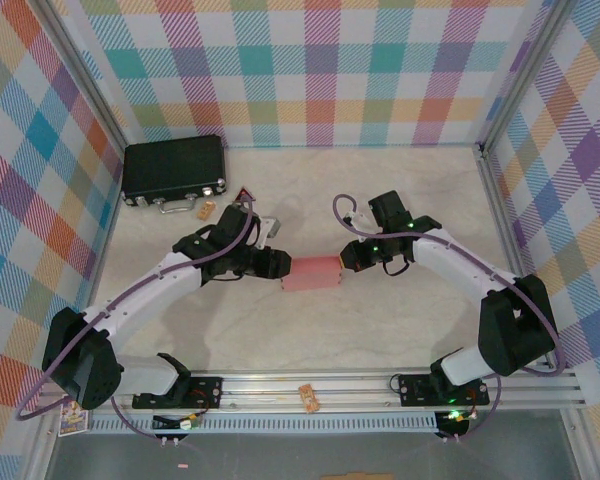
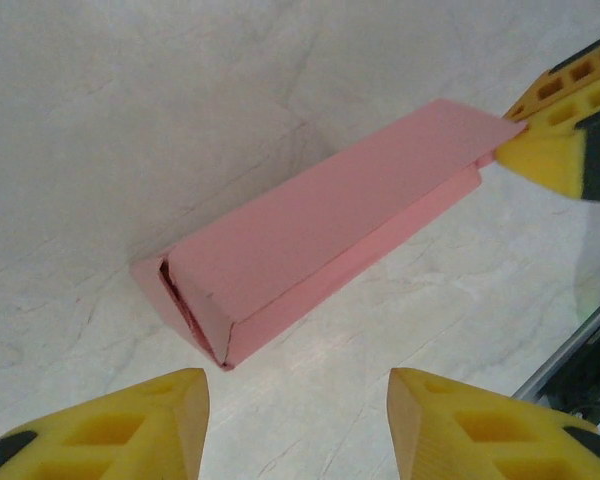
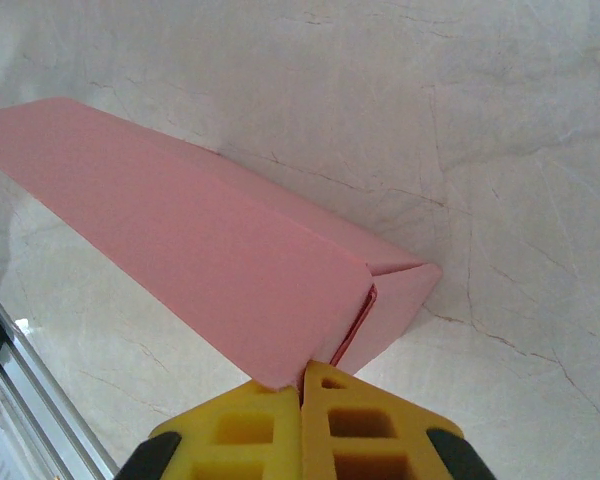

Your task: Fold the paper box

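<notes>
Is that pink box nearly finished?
Nearly done: the paper box already lies as a long closed shape on the table. The right claw pinches its lid corner; the left claw hangs open near the other end. Left: that end flap gapes slightly and probably needs pressing in.

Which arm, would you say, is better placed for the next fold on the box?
Left, I think. The left tool is open, empty and faces the gaping end of the box. The right tool is shut on the lid flap at the other end.
</notes>
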### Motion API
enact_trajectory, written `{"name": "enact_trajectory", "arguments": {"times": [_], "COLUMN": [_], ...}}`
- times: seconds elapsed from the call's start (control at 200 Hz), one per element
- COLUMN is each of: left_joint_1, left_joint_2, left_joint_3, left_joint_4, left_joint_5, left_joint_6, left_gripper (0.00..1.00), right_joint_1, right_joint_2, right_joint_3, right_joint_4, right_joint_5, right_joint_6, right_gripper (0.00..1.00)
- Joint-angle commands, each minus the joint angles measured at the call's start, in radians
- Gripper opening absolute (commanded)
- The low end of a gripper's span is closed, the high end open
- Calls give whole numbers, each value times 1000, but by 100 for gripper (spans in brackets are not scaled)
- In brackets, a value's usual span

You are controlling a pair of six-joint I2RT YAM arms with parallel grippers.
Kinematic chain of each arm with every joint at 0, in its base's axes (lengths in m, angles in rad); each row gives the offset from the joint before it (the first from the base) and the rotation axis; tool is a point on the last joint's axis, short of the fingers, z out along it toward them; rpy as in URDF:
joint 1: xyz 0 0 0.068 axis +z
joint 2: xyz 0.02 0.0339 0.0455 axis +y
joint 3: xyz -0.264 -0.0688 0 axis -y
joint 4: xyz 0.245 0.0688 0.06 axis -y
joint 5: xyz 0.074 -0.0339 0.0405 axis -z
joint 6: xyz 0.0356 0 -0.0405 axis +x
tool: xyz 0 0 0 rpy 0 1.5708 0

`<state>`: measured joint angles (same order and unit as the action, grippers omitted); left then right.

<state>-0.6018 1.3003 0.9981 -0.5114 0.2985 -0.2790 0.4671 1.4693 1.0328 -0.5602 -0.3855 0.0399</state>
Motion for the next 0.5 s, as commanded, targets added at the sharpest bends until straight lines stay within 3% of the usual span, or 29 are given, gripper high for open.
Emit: {"name": "enact_trajectory", "arguments": {"times": [0.0,0.335,0.495], "left_joint_1": [-3,7,7], "left_joint_2": [-11,92,95], "left_joint_3": [-10,10,-3], "left_joint_4": [68,87,66], "left_joint_5": [-30,-54,-74], "left_joint_6": [-56,-140,-147], "left_gripper": [57,58,54], "right_joint_1": [13,13,13], "right_joint_2": [31,26,29], "right_joint_3": [-39,-40,-42], "right_joint_4": [-86,-88,-87], "right_joint_5": [19,14,9], "right_joint_6": [-7,-4,-2], "right_gripper": [1,1,1]}}
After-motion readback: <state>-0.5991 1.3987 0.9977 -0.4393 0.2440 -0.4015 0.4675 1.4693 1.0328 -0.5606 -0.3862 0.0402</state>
